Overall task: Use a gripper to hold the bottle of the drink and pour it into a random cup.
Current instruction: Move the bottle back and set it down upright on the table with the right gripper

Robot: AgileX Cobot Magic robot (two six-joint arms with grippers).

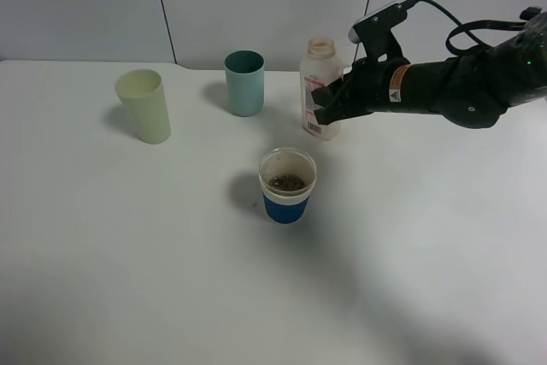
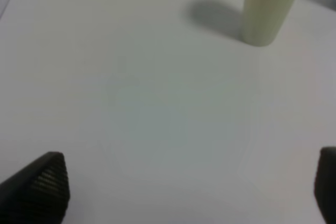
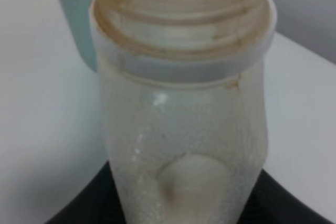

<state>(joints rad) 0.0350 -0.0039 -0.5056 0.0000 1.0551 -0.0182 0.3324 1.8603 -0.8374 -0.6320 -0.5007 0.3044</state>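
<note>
The bottle of the drink is held upright just over the table, cap off, red-and-white label facing front. My right gripper reaches in from the right and is shut on its body. In the right wrist view the bottle fills the frame, with dark fingers pressed against both sides. The cup with the blue band stands in front of the bottle and holds something dark at the bottom. My left gripper is open and empty over bare table; it does not show in the exterior view.
A pale yellow-green tumbler stands at the back left and also shows in the left wrist view. A teal tumbler stands just left of the bottle. The white table ends at a grey wall behind.
</note>
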